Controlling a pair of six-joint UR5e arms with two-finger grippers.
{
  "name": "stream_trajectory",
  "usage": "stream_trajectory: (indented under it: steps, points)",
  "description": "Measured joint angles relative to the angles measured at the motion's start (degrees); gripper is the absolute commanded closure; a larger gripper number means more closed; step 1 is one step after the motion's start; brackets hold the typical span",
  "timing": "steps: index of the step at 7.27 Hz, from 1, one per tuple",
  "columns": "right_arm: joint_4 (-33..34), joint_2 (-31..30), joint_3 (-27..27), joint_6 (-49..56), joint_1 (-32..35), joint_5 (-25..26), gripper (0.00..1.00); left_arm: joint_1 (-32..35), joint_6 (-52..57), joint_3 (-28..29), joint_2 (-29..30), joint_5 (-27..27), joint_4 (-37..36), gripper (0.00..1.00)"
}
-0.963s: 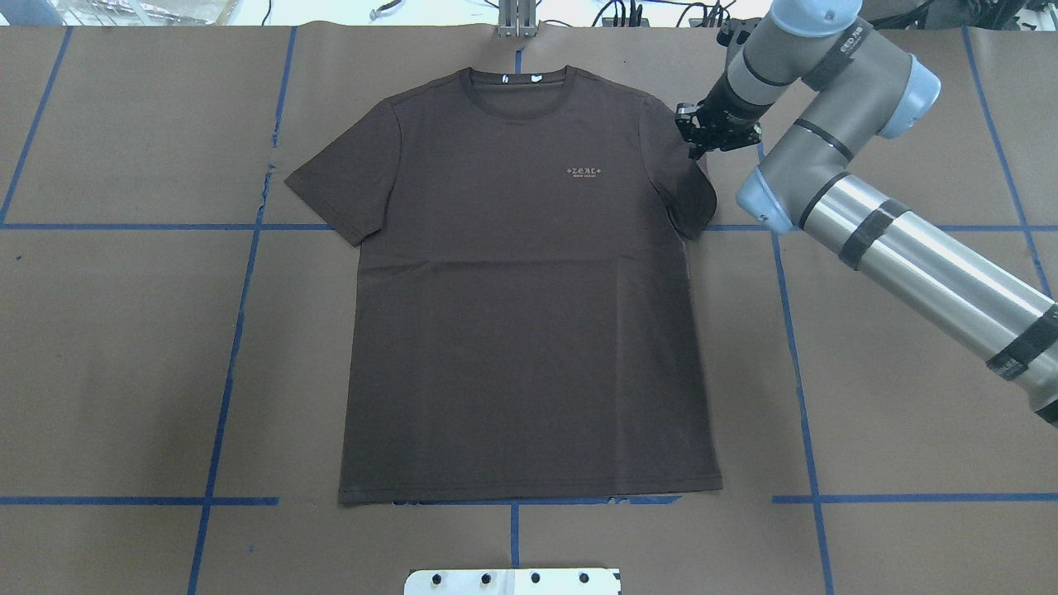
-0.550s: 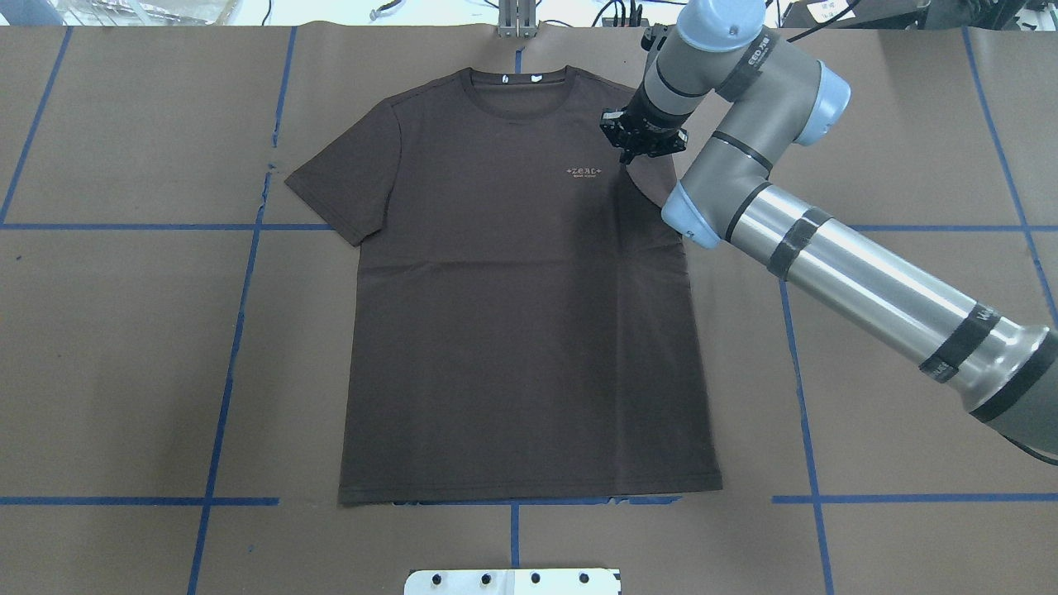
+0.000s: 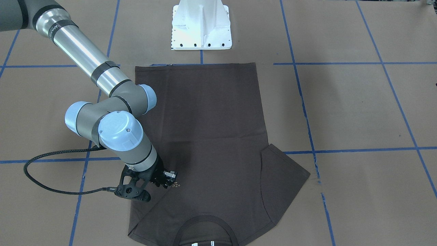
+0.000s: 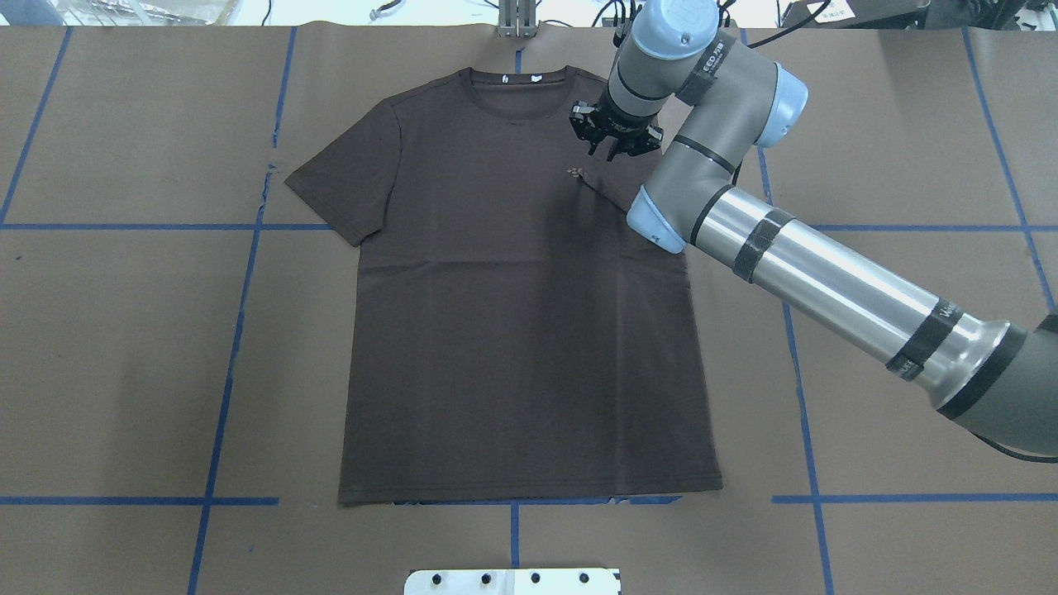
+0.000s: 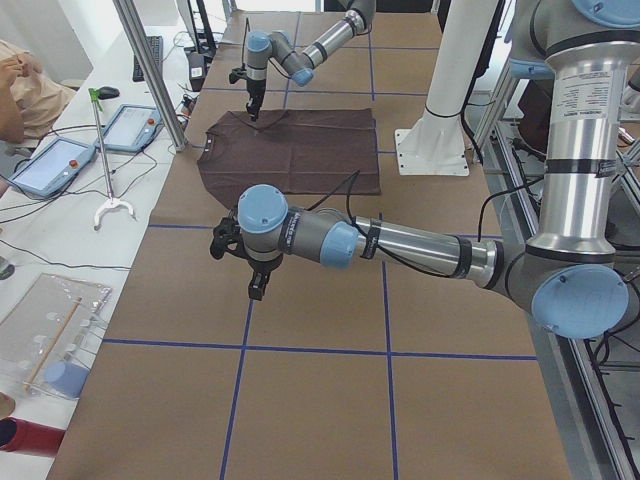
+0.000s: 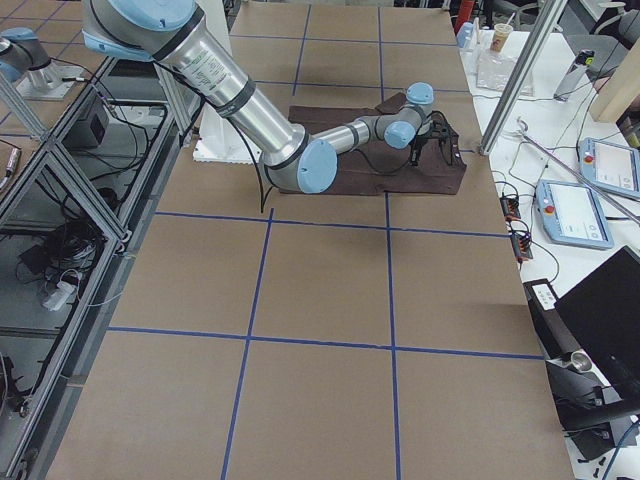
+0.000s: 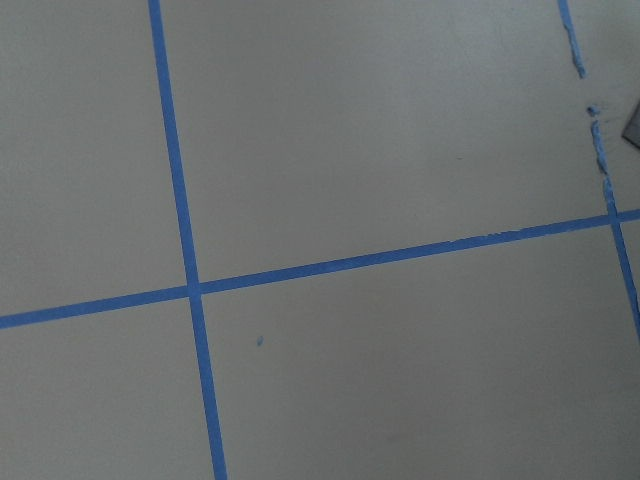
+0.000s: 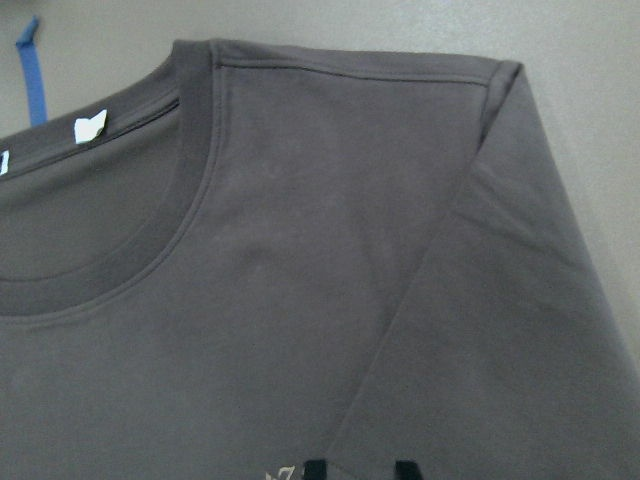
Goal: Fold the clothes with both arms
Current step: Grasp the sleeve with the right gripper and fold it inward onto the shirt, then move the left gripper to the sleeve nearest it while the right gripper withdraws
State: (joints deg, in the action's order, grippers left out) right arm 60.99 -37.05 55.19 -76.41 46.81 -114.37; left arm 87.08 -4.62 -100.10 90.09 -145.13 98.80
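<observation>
The dark brown T-shirt (image 4: 512,330) lies flat on the table, collar at the far side. Its sleeve on my right arm's side is folded in over the chest (image 8: 500,300) and covers part of the pale logo (image 4: 573,171). My right gripper (image 4: 612,151) hovers low over the chest beside the logo (image 3: 175,185). In the right wrist view its two black fingertips (image 8: 315,466) stand apart at the folded sleeve's edge, so it looks open. My left gripper (image 5: 256,288) hangs over bare table far from the shirt; I cannot tell its state.
The white pedestal base (image 3: 201,27) stands at the near table edge behind the shirt's hem. Blue tape lines (image 4: 240,330) cross the brown paper cover. A black cable (image 3: 51,186) loops beside the right wrist. Teach pendants (image 5: 50,165) lie on a side desk.
My right gripper moved left from the outer edge of the sleeve to over the chest. The sleeve went with it and now lies folded inward, hiding part of the logo.
</observation>
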Motion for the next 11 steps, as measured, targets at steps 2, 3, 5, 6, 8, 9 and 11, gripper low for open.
stream_trajectory:
  steps: [2,3,5,6,8,9,11]
  points:
    - [0.2,-1.0,3.3,-3.4,0.4,1.0,0.0,-3.8,-3.5,1.0,1.1,-1.9,6.8,0.0]
    - [0.4,-3.2,7.2,-4.4,0.8,-0.2,0.0,-5.6,-5.7,1.8,2.7,-2.0,10.1,0.0]
    - [0.3,-9.9,16.3,-4.0,2.8,-5.5,0.0,-8.9,-15.6,3.0,6.5,-0.3,12.6,0.0]
    - [0.1,-13.5,20.2,-2.3,5.0,-10.1,0.0,-11.7,-21.6,3.3,8.6,0.9,13.2,0.0]
    - [-0.1,-22.6,29.3,3.7,9.2,-16.6,0.0,-18.0,-31.9,6.0,15.0,5.7,14.5,0.01]
    - [-0.1,-27.0,33.2,6.7,10.4,-17.9,0.0,-21.3,-37.5,8.7,19.0,9.2,14.7,0.01]
    - [-0.1,-33.8,38.7,10.0,12.7,-20.0,0.0,-26.0,-45.5,18.6,27.3,12.5,16.2,0.02]
